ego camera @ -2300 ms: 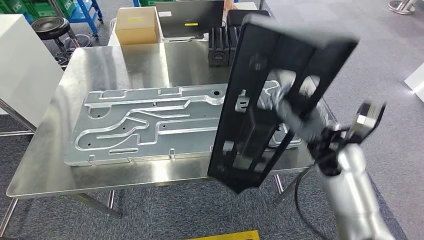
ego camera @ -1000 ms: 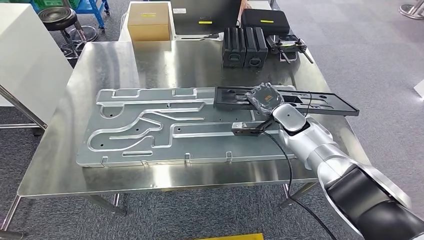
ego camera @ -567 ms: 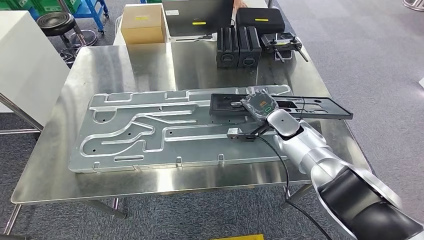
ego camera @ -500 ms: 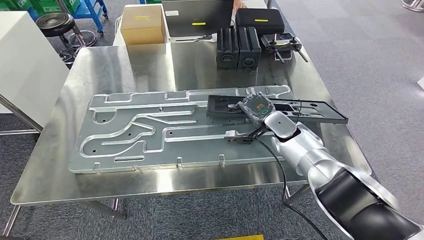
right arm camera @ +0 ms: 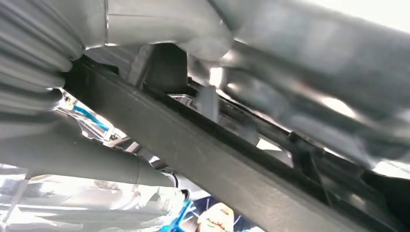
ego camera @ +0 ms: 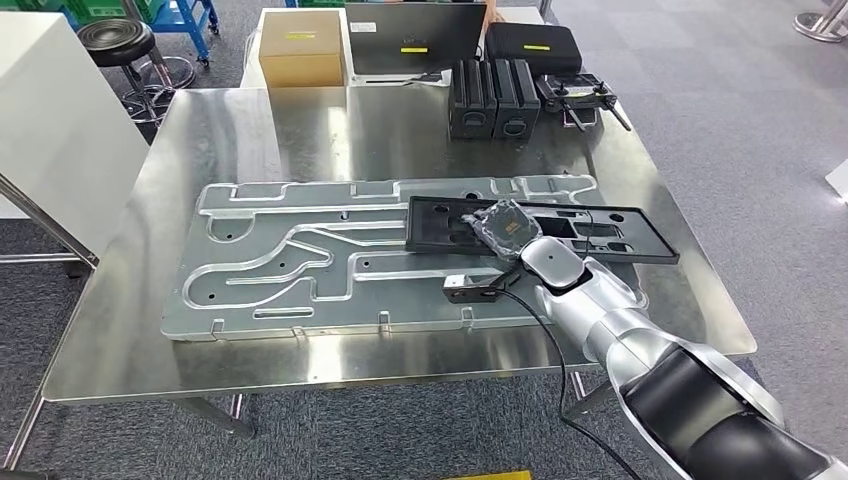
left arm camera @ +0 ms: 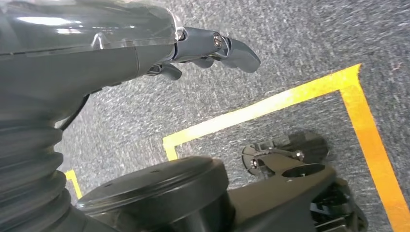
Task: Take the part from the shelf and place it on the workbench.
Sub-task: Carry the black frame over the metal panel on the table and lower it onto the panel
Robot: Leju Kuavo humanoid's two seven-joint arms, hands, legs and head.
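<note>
The part is a long black frame [ego camera: 610,232] lying flat across the right end of a large grooved aluminium plate [ego camera: 300,260] on the steel workbench [ego camera: 300,140]. My right hand [ego camera: 505,228] sits open on the frame's middle; in the right wrist view the black frame [right arm camera: 217,164] runs close past the thumb [right arm camera: 96,164]. The frame's right end reaches past the plate over bare bench. My left hand [left arm camera: 208,46] hangs over grey carpet with its fingers apart and nothing in it.
At the bench's far edge stand a cardboard box [ego camera: 303,58], a dark screen [ego camera: 415,38], a black case [ego camera: 533,45], two black blocks [ego camera: 493,98] and a small tool [ego camera: 580,95]. A white cabinet [ego camera: 50,130] and a stool [ego camera: 120,40] are left. Yellow floor tape [left arm camera: 270,104] lies below.
The black frame, earlier held tilted up in the air, has come down flat onto the plate and slid a little left with my right hand on it. The camera view shifted slightly.
</note>
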